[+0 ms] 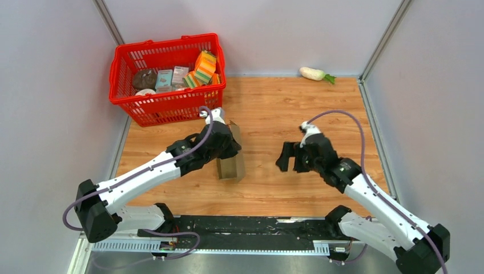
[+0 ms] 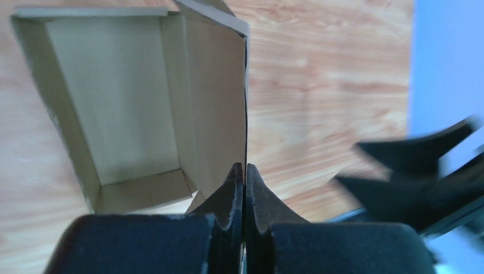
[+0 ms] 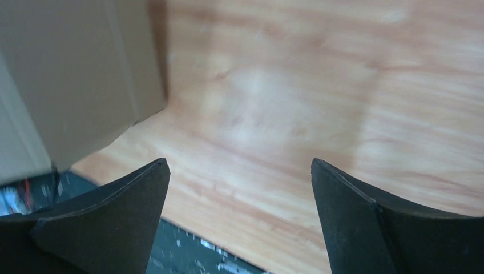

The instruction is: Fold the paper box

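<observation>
The plain brown paper box (image 1: 231,162) stands partly formed on the wooden table, left of centre. In the left wrist view its open tray (image 2: 122,108) shows raised side walls, and a thin upright panel (image 2: 220,91) runs into my fingers. My left gripper (image 2: 245,171) is shut on the edge of that panel; in the top view it (image 1: 227,144) sits over the box. My right gripper (image 1: 289,157) is open and empty, to the right of the box and apart from it. In the right wrist view (image 3: 240,171) it hangs over bare wood, with the box's outer wall (image 3: 74,74) at upper left.
A red shopping basket (image 1: 171,105) with small colourful packaged goods stands at the back left, close behind the box. A white radish (image 1: 314,73) lies at the back wall. Grey walls bound the table on both sides. The black base rail (image 1: 245,228) runs along the near edge.
</observation>
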`<state>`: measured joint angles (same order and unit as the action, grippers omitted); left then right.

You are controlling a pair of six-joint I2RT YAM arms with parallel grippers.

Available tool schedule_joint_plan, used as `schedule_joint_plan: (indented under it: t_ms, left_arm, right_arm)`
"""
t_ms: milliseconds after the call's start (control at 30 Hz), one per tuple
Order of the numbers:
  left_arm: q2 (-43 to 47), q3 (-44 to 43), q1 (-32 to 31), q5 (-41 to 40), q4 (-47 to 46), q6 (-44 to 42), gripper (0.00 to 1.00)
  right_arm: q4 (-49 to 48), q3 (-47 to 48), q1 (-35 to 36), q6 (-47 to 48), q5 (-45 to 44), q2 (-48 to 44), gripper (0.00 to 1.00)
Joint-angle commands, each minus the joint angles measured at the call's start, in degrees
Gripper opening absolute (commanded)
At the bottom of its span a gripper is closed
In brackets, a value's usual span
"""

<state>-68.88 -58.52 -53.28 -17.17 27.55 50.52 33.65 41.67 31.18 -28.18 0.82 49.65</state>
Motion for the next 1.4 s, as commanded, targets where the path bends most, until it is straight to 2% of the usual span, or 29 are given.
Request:
schedule_joint_plan:
  t_ms: [0,33,67,100,167,267,367,467,500,533,567,667,700,733,800,933,1033,1067,1133,1167,1200,1233,1267,1333,1367]
  left_arm:
    - [1.56,4.19,5.10,12.33,-7.14,33.81,0.00]
    - [1.56,5.51,6.33,12.51,-9.07,38.20,0.00]
    - [1.47,6.65,6.78,12.25,-11.79,46.69,0.00]
    - [1.30,7.97,6.87,10.42,-11.90,50.60,0.00]
    - [0.07,7.55,7.31,8.74,-10.43,55.19,0.00]
    - [-1.34,4.83,7.49,5.75,-7.16,56.35,0.00]
    - [-1.78,4.82,7.49,5.04,-8.38,57.75,0.00]
    - [-1.96,5.52,7.49,4.34,-9.18,58.02,0.00]
    - [-2.04,5.44,7.49,4.25,-9.18,57.94,0.03]
    - [-2.05,5.44,7.49,4.16,-9.27,57.85,0.05]
    - [-2.05,5.35,7.49,4.25,-9.44,57.15,0.08]
    - [-1.52,4.82,7.49,4.34,-9.27,55.05,0.38]
    - [-1.08,5.26,7.49,4.08,-9.36,54.60,0.52]
    - [-0.47,5.70,7.49,3.81,-9.53,53.90,0.59]
    - [1.99,7.36,7.49,2.33,-10.23,50.56,0.73]
    - [7.96,13.68,8.54,3.54,-14.27,42.05,0.74]
    - [17.42,21.15,10.20,5.65,-21.29,26.08,0.74]
    - [19.82,23.17,10.91,6.44,-24.44,16.29,0.71]
    - [23.95,27.58,11.44,8.19,-26.76,4.47,0.69]
    - [26.75,27.24,11.88,8.55,-22.50,-5.51,0.69]
    - [27.57,26.45,12.58,7.60,-18.80,-9.79,0.72]
    - [27.75,26.01,12.93,6.72,-16.06,-13.40,0.80]
    - [27.23,24.87,13.89,9.23,-12.90,-19.44,0.82]
    - [24.26,23.28,18.72,14.77,-10.86,-23.43,0.82]
    - [22.84,22.41,20.04,20.45,-12.16,-26.41,0.82]
  right_arm:
    - [-6.80,-3.60,13.09,4.01,-3.54,-3.06,0.98]
    - [-9.37,-4.48,16.86,4.10,-3.37,-4.89,0.98]
    - [-11.91,-5.71,18.38,4.54,-3.02,-5.61,0.98]
    - [-15.59,-7.38,19.96,5.41,-4.76,-6.22,0.98]
    - [-17.03,-8.27,24.09,6.56,-7.31,-7.28,0.99]
    - [-19.49,-9.76,27.61,8.76,-9.34,-7.11,1.00]
    - [-22.92,-11.08,29.38,8.93,-13.72,-5.36,1.00]
    - [-26.26,-10.56,29.99,8.68,-20.13,-1.67,1.00]
    - [-27.14,-10.30,30.08,8.06,-25.90,-0.62,1.00]
    - [-27.32,-9.77,29.99,7.71,-27.96,1.92,0.98]
    - [-27.32,-8.72,30.08,7.71,-29.63,3.07,0.97]
    - [-27.33,-6.53,30.08,6.23,-35.52,6.59,0.94]
    - [-26.19,-5.99,29.99,5.60,-38.67,7.21,0.92]
    - [-26.27,-5.81,29.73,5.68,-39.22,8.00,0.89]
    - [-27.05,-5.64,28.94,4.72,-38.62,8.45,0.84]
    - [-27.50,-5.02,26.04,4.89,-34.57,10.11,0.70]
    - [-27.23,-5.02,25.78,5.60,-32.47,10.56,0.64]
    - [-27.49,-5.37,25.77,5.68,-31.59,10.38,0.63]
    - [-28.90,-6.59,25.34,6.47,-27.03,10.03,0.62]
    - [-29.42,-7.12,25.33,7.26,-25.10,10.03,0.62]
    - [-30.47,-7.56,25.25,8.05,-22.12,10.29,0.62]
    - [-30.92,-8.09,25.07,9.10,-21.31,10.38,0.62]
    - [-31.10,-8.53,24.81,9.37,-20.78,10.47,0.60]
    - [-31.63,-8.27,23.41,10.07,-18.76,11.08,0.52]
    - [-31.71,-7.49,22.71,10.17,-18.14,11.35,0.48]
